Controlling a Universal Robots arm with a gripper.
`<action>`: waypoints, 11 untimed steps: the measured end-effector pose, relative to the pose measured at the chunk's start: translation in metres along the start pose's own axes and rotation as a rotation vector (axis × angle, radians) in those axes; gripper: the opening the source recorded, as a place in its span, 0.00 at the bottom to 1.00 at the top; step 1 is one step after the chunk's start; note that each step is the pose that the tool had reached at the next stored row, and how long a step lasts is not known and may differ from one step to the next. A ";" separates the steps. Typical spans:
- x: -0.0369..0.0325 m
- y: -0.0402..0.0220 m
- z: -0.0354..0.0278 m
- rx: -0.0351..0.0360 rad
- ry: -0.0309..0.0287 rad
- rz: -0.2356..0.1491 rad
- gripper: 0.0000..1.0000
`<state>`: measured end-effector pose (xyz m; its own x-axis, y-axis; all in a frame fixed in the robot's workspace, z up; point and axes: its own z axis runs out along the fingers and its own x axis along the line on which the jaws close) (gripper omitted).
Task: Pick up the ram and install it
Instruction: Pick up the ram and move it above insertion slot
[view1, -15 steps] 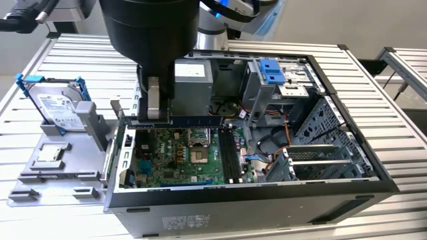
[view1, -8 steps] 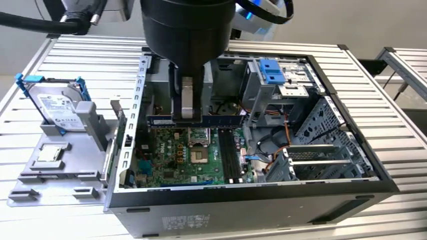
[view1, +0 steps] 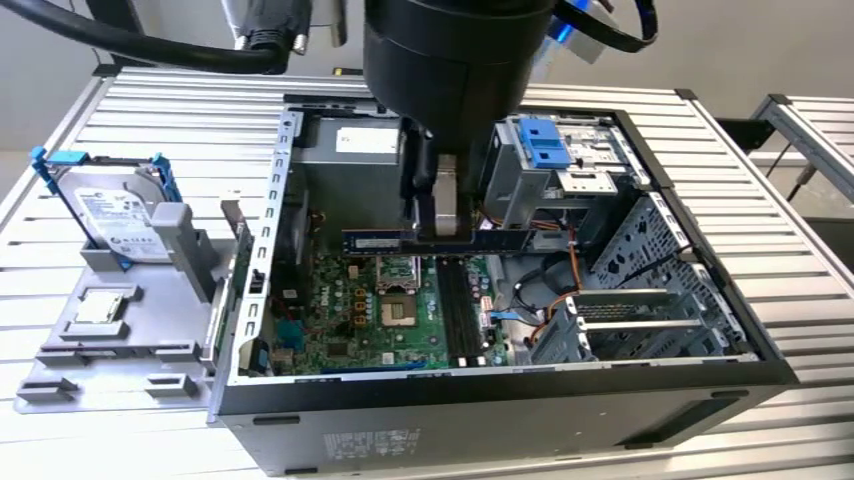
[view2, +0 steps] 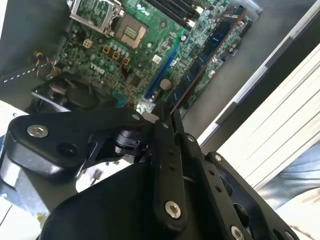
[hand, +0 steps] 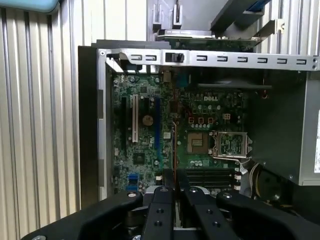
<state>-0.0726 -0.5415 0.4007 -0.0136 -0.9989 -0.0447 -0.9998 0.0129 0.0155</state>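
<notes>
The ram (view1: 387, 241) is a thin dark stick held level above the green motherboard (view1: 334, 325), inside the open computer case (view1: 507, 400). My gripper (view1: 441, 232) reaches down from the black arm and is shut on the ram's middle. In the first wrist view the ram (view2: 210, 55) (hand: 174, 145) shows edge-on, in the second with its broad face, running out from between the black fingers (view2: 162, 131) (hand: 165, 196). The long black memory slots (view1: 461, 310) (hand: 210, 176) lie on the board below the stick, apart from it.
A silver hard drive (view1: 118, 215) in a blue frame stands on a grey fixture (view1: 100, 345) at the exterior view's left, outside the case. A drive cage with a blue latch (view1: 545, 142), orange cables (view1: 577, 262) and the processor socket (view1: 400, 312) surround the gripper.
</notes>
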 end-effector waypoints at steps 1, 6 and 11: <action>0.0000 -0.0042 -0.0001 0.0000 0.0000 0.000 0.00; -0.0003 -0.0236 -0.0003 0.0000 0.0000 0.000 0.00; -0.0005 -0.0424 -0.0005 0.0000 0.0000 0.000 0.00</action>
<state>-0.0302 -0.5416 0.4006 -0.0135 -0.9989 -0.0447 -0.9998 0.0128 0.0156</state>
